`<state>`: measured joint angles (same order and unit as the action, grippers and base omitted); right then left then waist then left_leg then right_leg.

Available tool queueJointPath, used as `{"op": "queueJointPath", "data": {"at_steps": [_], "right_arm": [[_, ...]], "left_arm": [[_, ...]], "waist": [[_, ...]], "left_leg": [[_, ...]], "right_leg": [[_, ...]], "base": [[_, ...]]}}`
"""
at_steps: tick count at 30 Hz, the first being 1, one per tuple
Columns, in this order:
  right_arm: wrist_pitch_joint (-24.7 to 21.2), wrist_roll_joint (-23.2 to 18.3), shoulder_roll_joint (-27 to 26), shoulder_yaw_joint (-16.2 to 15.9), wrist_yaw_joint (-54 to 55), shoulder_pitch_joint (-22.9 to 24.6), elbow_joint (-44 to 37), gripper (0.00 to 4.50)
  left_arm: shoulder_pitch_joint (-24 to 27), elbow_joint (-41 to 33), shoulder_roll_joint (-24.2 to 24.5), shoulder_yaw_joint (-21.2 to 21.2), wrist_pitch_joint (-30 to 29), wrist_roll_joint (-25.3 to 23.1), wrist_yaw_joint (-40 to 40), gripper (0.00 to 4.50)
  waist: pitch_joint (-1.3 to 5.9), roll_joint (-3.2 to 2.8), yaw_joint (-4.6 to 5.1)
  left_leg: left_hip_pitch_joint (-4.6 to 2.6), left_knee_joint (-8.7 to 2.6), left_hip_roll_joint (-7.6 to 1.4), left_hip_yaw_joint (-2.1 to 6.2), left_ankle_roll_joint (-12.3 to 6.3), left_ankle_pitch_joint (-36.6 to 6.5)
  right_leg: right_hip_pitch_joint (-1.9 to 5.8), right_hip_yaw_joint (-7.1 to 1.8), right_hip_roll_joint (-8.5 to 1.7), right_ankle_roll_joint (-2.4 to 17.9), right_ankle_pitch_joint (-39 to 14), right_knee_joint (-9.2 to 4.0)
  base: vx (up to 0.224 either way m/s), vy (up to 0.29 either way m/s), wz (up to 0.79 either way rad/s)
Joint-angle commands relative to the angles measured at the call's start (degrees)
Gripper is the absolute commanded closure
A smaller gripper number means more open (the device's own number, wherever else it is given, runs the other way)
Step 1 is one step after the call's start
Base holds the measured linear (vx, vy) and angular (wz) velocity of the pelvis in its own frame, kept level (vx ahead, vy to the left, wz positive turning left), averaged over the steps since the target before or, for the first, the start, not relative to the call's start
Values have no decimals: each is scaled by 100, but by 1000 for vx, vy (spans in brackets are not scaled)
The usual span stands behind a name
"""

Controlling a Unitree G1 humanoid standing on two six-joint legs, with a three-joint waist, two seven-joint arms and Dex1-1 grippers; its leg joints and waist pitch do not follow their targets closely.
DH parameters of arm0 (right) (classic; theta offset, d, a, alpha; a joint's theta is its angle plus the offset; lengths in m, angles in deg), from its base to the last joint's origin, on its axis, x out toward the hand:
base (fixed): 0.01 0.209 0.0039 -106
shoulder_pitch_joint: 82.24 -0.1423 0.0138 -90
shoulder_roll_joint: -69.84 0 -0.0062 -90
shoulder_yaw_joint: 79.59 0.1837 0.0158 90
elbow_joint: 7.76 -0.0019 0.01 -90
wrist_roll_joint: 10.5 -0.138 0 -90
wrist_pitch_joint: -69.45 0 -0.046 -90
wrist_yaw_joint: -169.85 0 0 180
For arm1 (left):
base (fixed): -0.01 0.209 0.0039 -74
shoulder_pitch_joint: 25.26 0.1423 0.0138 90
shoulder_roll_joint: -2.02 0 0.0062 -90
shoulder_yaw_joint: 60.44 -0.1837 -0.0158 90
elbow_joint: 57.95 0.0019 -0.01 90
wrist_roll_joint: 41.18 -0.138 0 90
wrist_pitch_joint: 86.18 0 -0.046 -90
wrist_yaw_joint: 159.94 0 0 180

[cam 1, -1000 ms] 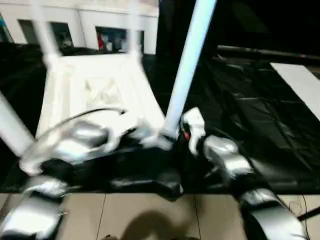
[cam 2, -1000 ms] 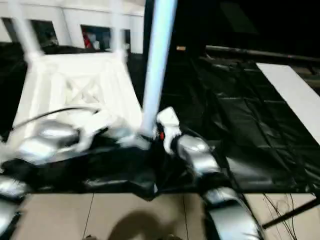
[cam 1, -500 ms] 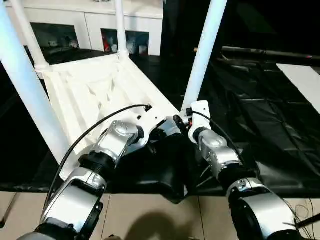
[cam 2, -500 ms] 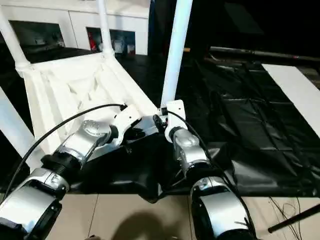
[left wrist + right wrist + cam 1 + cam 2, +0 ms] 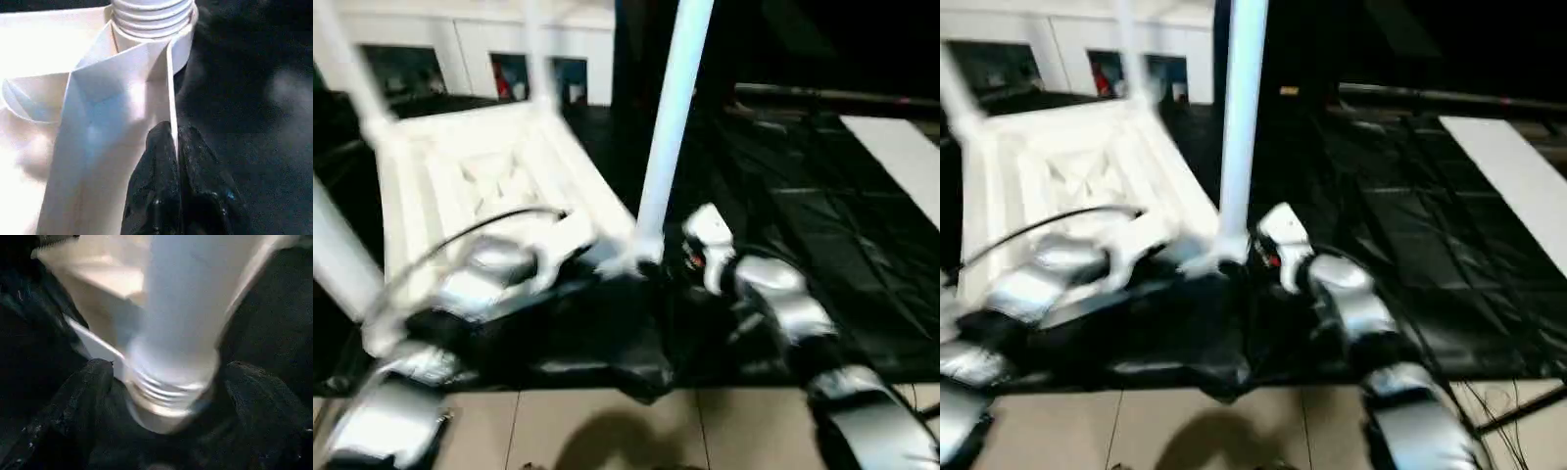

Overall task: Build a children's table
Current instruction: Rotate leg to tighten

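Note:
The children's table lies upside down on the black sheet, its ribbed white tabletop [image 5: 489,176] facing up with several white tube legs standing in the corner sockets. The nearest right leg [image 5: 671,108] rises from its threaded socket [image 5: 151,14]. My left gripper [image 5: 172,132] is shut on the tabletop's thin rim wall just beside that socket. My right gripper [image 5: 171,369] is open, one black finger [image 5: 83,396] on each side of the leg's base [image 5: 171,382], with a gap on both sides.
A long flat white board [image 5: 901,157] lies at the right on the black sheet [image 5: 822,225]. White cabinets [image 5: 460,49] stand behind the worktable. The worktable's front edge and the tiled floor [image 5: 607,431] are just below my forearms.
The head camera's view has shifted only slightly. My right gripper's fingers have spread wider around the leg's base. The left grip on the rim is unchanged.

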<state>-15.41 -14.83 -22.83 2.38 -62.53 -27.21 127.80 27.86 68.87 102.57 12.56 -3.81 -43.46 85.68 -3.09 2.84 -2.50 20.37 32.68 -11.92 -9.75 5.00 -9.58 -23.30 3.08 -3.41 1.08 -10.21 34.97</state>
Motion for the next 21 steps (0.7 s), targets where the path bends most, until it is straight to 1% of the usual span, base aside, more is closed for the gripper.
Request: {"op": "queueJointPath", "data": {"at_steps": [1, 2, 3, 4, 5, 7, 9, 10, 11, 12, 13, 14, 15, 17, 20, 21], "right_arm": [[-80, -129, 123, -60, -409, 67, -242, 51], [-106, -152, 150, -84, -472, 90, -291, 51], [-162, -196, 184, -132, -607, 129, -365, 51], [-162, -196, 184, -132, -607, 129, -365, 51], [-162, -196, 184, -132, -607, 129, -365, 51], [-339, -254, 227, -220, -848, 223, -578, 51], [-450, -271, 228, -254, -1033, 277, -699, 51], [-454, -273, 226, -256, -1048, 279, -701, 78], [-483, -292, 213, -238, -1088, 285, -707, 86], [-502, -303, 208, -230, -1119, 290, -712, 86], [-530, -315, 209, -225, -1154, 301, -733, 89], [-530, -315, 209, -225, -1154, 301, -733, 89], [-565, -333, 216, -230, -1211, 313, -738, 98], [-564, -331, 217, -237, -1224, 314, -723, 125], [-638, -349, 223, -251, -1260, 337, -767, 137], [-681, -356, 228, -255, -1267, 354, -816, 152]], "left_arm": [[255, -52, 55, -364, -15, 40, 634, 450], [267, -92, 68, -351, -24, 78, 700, 450], [295, -204, 97, -332, -93, 169, 845, 450], [295, -204, 97, -332, -93, 169, 845, 450], [295, -204, 97, -332, -93, 169, 845, 450], [356, -405, 160, -309, -165, 252, 1050, 450], [405, -530, 196, -277, -202, 295, 1108, 450], [411, -537, 199, -274, -206, 303, 1115, 450], [426, -561, 213, -270, -211, 312, 1140, 450], [435, -575, 222, -267, -215, 316, 1153, 450], [447, -597, 234, -266, -220, 325, 1172, 450], [447, -597, 234, -266, -220, 325, 1172, 450], [461, -615, 258, -259, -233, 328, 1175, 450], [467, -604, 268, -252, -227, 320, 1166, 450], [495, -643, 283, -242, -255, 311, 1169, 450], [510, -675, 290, -237, -278, 305, 1176, 450]], "waist": [[367, -20, -28], [374, -30, -43], [366, -28, -65], [371, -29, -81], [364, -30, -97], [351, -26, -125], [351, -12, -131], [347, -16, -132], [343, -5, -132], [344, -12, -138], [341, -5, -136], [342, -2, -135], [343, 3, -136], [355, 0, -133], [359, 2, -131], [361, 7, -133]], "left_leg": [[-21, -325, -139, -27, -314, -1157], [-29, -321, -139, -32, -326, -1136], [-28, -322, -137, -41, -343, -1110], [-31, -326, -144, -37, -331, -1088], [-40, -325, -146, -46, -312, -1121], [-39, -341, -147, -41, -243, -1227], [-31, -343, -149, -37, -213, -1242], [-36, -343, -145, -40, -207, -1272], [-36, -346, -139, -36, -168, -1338], [-39, -348, -143, -30, -158, -1348], [-44, -348, -141, -33, -144, -1373], [-40, -346, -139, -31, -142, -1366], [-35, -351, -141, -25, -139, -1325], [-26, -347, -138, -23, -143, -1222], [-21, -340, -132, -27, -170, -1146], [-19, -337, -132, -28, -182, -1126]], "right_leg": [[268, -262, -380, 1335, -915, -379], [275, -253, -374, 1374, -807, -364], [279, -255, -378, 1412, -707, -355], [294, -253, -387, 1422, -685, -345], [282, -252, -388, 1424, -747, -355], [300, -254, -394, 1342, -995, -375], [296, -256, -402, 1274, -1103, -382], [286, -256, -401, 1260, -1169, -391], [281, -259, -411, 1204, -1376, -411], [281, -259, -417, 1194, -1418, -412], [269, -262, -412, 1166, -1482, -423], [275, -263, -414, 1156, -1490, -421], [277, -261, -415, 1142, -1482, -418], [286, -259, -407, 1155, -1305, -397], [291, -256, -401, 1202, -1140, -381], [301, -256, -401, 1208, -1116, -375]], "base": [[0, 0, 0], [0, 0, 0], [0, 0, 0], [0, 0, 0], [0, 0, 0], [0, 0, 0], [0, 0, 0], [0, 0, 0], [0, 0, 0], [0, 0, 0], [0, 0, 0], [0, 0, 0], [0, 0, 0], [0, 0, 0], [0, 0, 0], [0, 0, 0]]}}
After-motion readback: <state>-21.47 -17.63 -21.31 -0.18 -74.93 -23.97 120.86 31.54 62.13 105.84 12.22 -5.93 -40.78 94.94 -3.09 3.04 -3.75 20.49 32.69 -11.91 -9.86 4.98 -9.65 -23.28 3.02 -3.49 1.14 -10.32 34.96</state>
